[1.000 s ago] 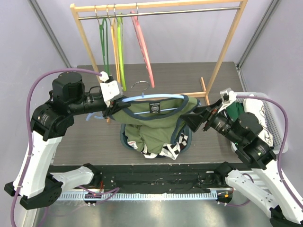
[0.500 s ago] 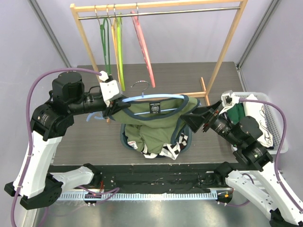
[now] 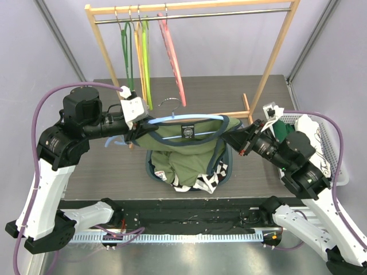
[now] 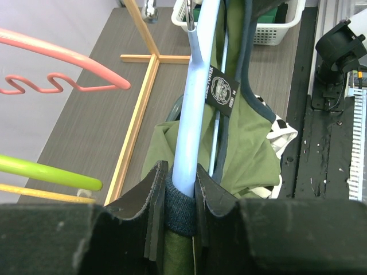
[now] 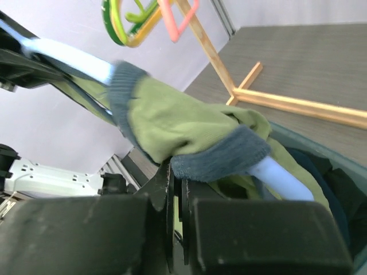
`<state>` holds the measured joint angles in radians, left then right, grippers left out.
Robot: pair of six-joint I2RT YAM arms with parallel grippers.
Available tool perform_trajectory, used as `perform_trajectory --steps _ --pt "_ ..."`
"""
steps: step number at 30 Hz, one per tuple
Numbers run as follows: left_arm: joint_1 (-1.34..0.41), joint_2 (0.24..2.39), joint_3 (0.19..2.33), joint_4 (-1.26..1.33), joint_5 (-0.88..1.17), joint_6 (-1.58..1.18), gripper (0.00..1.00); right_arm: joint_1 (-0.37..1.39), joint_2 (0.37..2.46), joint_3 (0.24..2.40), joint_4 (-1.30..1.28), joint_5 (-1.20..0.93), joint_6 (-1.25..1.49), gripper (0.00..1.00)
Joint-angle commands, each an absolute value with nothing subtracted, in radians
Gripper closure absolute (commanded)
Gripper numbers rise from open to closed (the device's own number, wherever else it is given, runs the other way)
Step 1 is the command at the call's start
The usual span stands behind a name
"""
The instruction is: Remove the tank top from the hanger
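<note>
- Top view: the left arm rises from its base, bends at the elbow and reaches level toward the middle, where the left pincer (image 3: 137,127) clamps one end of the hanger (image 3: 172,117).
- The right arm leans in from the opposite side, and the right pincer (image 3: 232,140) is closed at the hanger's other end.
- The tank top (image 3: 189,142) hangs on the hanger between the two pincers, above a tub (image 3: 149,168) of clothes. The rack (image 3: 269,63) stands beyond them.
- Left wrist: the left pincer (image 4: 178,175) grips the hanger (image 4: 195,103) along with a fold of navy trim. The tank top (image 4: 243,143) stretches away ahead of the fingers (image 4: 153,195).
- Right wrist: the right pincer (image 5: 175,183) has its jaws pressed together just under the navy hem of the tank top (image 5: 172,120). Whether cloth is caught between them cannot be told.
- The hanger (image 5: 278,177) tip pokes out of the hem, just right of the pincer.
</note>
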<state>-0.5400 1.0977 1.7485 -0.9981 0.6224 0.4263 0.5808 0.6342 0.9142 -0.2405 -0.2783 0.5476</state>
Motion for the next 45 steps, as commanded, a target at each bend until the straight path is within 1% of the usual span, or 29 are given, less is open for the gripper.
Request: perform_trajectory --steps 1,4,5,8,9,15,19,25,29,34,36,38,41,42,43,44,45 --pt "-0.534 1.089 1.764 -0.917 0.649 0.420 1.00 0.584 0.594 1.060 -0.306 -0.230 0.480 0.99" --pt "-0.534 1.088 1.759 -0.916 0.643 0.422 1.00 0.584 0.591 1.152 -0.383 -0.117 0.445 0.99" --pt "-0.532 1.086 1.758 -0.916 0.641 0.423 1.00 0.584 0.585 1.172 -0.394 -0.036 0.433 0.99" --pt "-0.532 1.081 1.756 -0.919 0.640 0.426 1.00 0.584 0.583 1.164 -0.428 0.095 0.434 0.99" --pt "-0.534 1.080 1.755 -0.917 0.640 0.428 1.00 0.584 0.584 1.157 -0.439 0.168 0.437 0.99" --pt "-0.526 1.072 1.758 -0.922 0.641 0.426 1.00 0.584 0.615 1.094 -0.518 0.337 0.463 0.99" --pt "-0.526 1.068 1.758 -0.923 0.643 0.428 1.00 0.584 0.609 1.095 -0.589 0.475 0.457 0.99" --pt "-0.526 1.065 1.766 -0.931 0.655 0.434 1.00 0.584 0.647 1.126 -0.696 0.580 0.402 0.99" --pt "-0.525 1.066 1.781 -0.934 0.653 0.437 1.00 0.583 0.666 1.088 -0.729 0.592 0.371 0.99" --pt "-0.525 1.071 1.804 -0.945 0.667 0.442 1.00 0.583 0.684 1.022 -0.729 0.548 0.370 0.99" --pt "-0.525 1.077 1.818 -0.948 0.673 0.443 1.00 0.583 0.689 1.011 -0.712 0.503 0.367 0.99" --pt "-0.525 1.088 1.836 -0.950 0.680 0.442 1.00 0.583 0.689 1.003 -0.690 0.403 0.353 0.99" --pt "-0.525 1.103 1.855 -0.943 0.686 0.434 1.00 0.581 0.683 1.014 -0.690 0.310 0.310 0.99" --pt "-0.525 1.115 1.865 -0.939 0.686 0.433 1.00 0.583 0.677 1.023 -0.689 0.249 0.301 0.93" --pt "-0.525 1.123 1.868 -0.937 0.686 0.434 1.00 0.583 0.669 1.050 -0.693 0.221 0.290 0.75" --pt "-0.525 1.132 1.871 -0.936 0.684 0.434 1.00 0.584 0.658 1.069 -0.696 0.180 0.273 0.20" --pt "-0.525 1.140 1.876 -0.936 0.683 0.434 1.00 0.583 0.637 1.089 -0.718 0.152 0.246 0.01"
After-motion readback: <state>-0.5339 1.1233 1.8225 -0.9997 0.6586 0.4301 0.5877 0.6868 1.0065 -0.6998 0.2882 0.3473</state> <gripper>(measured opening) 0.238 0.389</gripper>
